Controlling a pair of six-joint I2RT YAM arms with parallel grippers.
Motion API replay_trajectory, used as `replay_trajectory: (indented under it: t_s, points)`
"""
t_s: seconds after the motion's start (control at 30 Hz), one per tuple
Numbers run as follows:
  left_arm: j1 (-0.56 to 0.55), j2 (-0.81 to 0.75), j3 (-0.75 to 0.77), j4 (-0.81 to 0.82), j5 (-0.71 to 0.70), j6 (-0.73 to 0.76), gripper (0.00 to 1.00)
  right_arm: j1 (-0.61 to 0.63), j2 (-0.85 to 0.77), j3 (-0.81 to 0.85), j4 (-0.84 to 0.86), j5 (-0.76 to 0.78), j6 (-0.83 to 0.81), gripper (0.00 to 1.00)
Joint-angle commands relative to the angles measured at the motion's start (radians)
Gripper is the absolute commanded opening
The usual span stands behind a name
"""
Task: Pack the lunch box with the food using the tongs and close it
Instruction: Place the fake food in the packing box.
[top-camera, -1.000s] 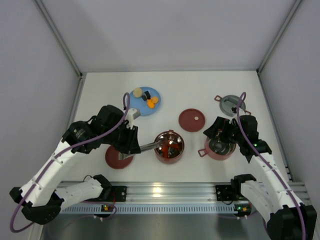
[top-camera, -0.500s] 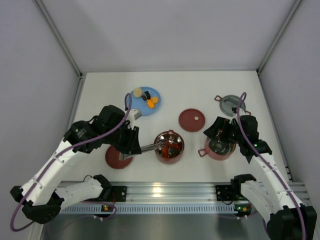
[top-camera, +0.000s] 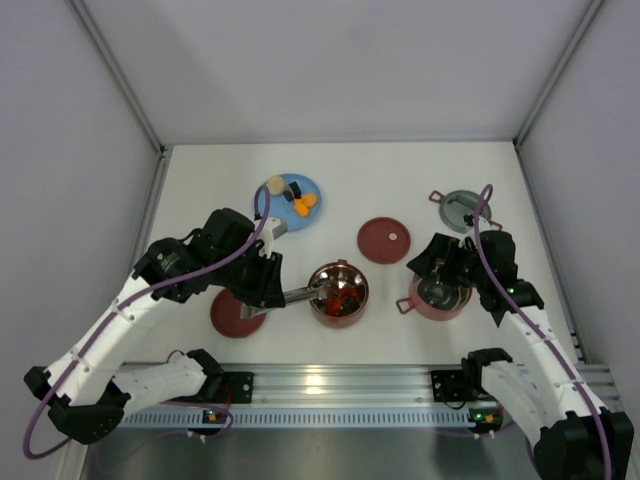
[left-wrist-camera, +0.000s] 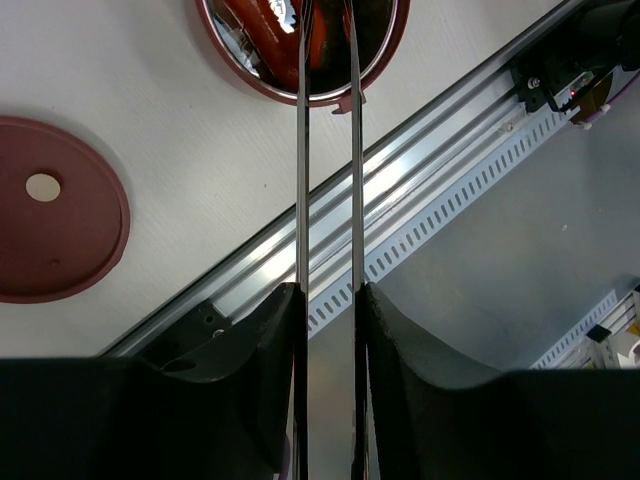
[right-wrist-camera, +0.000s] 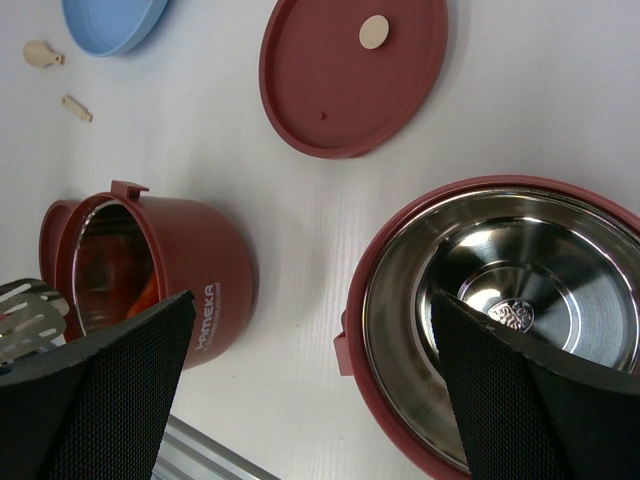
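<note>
The white table (top-camera: 400, 180) carries everything, and I place each thing from the filled bowl (top-camera: 340, 318) of the lunch box, near the middle.

The left gripper (left-wrist-camera: 328, 290) is just left of this bowl, clamped on the handle end of the tongs. The right gripper (right-wrist-camera: 312, 305) hangs to the right of it, with its fingers wide apart over the empty bowl (right-wrist-camera: 560, 250).

One maroon disc lid (top-camera: 385, 240) lies behind and right of the filled bowl. The other (top-camera: 232, 318) lies left of it, partly under the left gripper. The grey top lid (top-camera: 460, 210) is far right and behind. The blue plate (top-camera: 312, 186) is behind and left.

The tongs (left-wrist-camera: 303, 150) reach into the filled bowl. Their blades run close together with a narrow gap between them. I cannot tell if the tips pinch something.

Red and orange food (top-camera: 340, 290) lies in the filled bowl, and more pieces (top-camera: 300, 207) are on the plate.
</note>
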Motion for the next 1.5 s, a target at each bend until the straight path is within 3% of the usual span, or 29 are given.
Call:
replay_trajectory:
  t_s: [0.0, 0.3, 0.43, 0.8, 1.07, 1.47]
  points:
    - [-0.004, -0.005, 0.033, 0.042, 0.009, 0.008, 0.37, -0.01, -0.017, 0.03, -0.003, 0.008, -0.014, 0.99]
    - [-0.004, 0.005, 0.074, 0.05, -0.022, 0.001, 0.36, -0.012, -0.021, 0.031, -0.006, 0.008, -0.016, 1.0]
    - [-0.004, 0.021, 0.146, 0.048, -0.112, -0.018, 0.36, -0.01, -0.026, 0.031, -0.008, 0.006, -0.016, 0.99]
    - [0.024, 0.267, 0.345, 0.089, -0.552, -0.044, 0.41, -0.01, -0.02, 0.027, 0.006, -0.026, -0.013, 0.99]
    - [0.176, 0.488, 0.352, 0.231, -0.556, -0.018, 0.41, -0.01, 0.011, 0.03, 0.017, -0.066, -0.011, 0.99]
    - [0.214, 0.695, 0.394, 0.349, -0.481, -0.001, 0.47, -0.01, 0.017, 0.036, 0.011, -0.058, -0.013, 0.99]
